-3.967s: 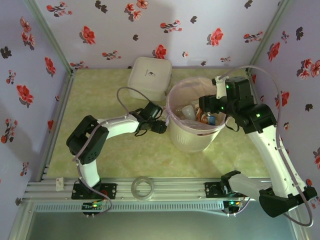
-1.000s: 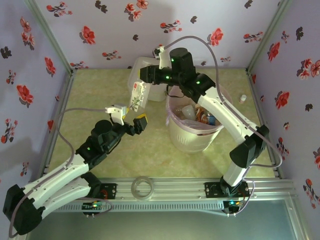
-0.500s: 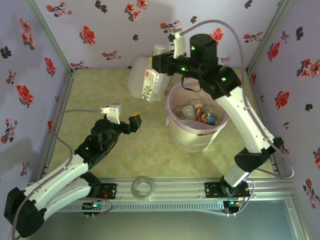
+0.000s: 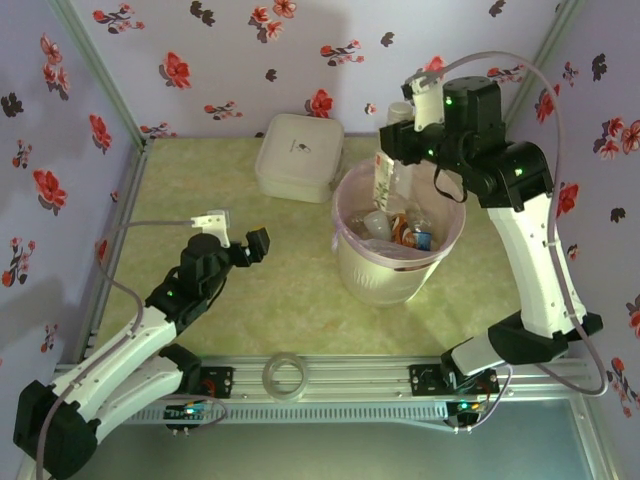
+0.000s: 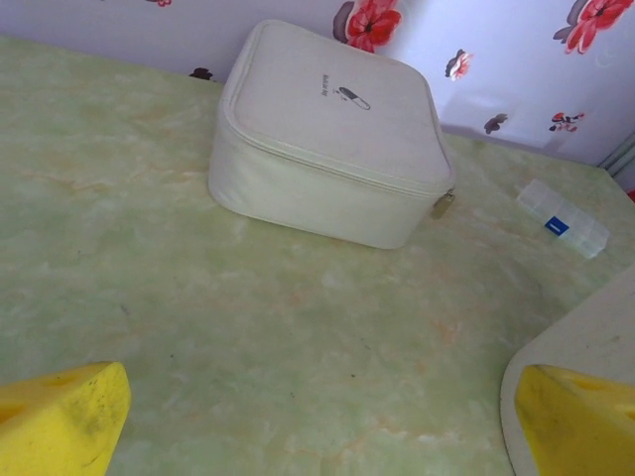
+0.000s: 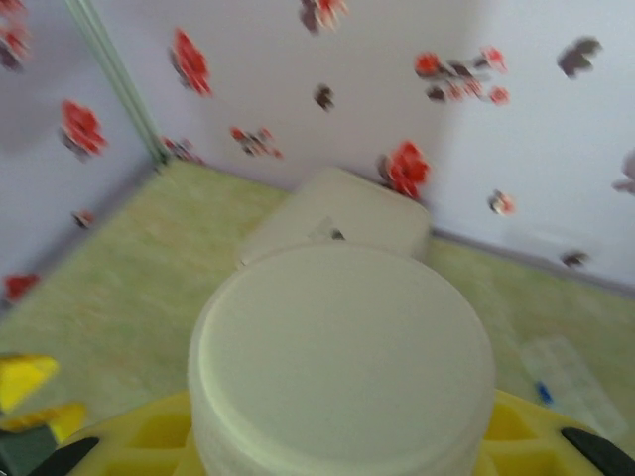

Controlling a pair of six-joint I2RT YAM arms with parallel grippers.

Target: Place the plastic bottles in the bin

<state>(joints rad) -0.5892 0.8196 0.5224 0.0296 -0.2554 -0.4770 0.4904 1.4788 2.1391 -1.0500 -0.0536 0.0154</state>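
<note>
Below, green marbled table [image 4: 200, 190], floral walls [image 4: 230, 60]

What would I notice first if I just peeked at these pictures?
The right gripper holding a bottle over the bin in the middle, with more bottles inside. Then the red flowers on the walls all around.

Lilac walls [image 4: 230, 60] printed with red flowers enclose a pale green marbled tabletop [image 4: 190, 190].
</note>
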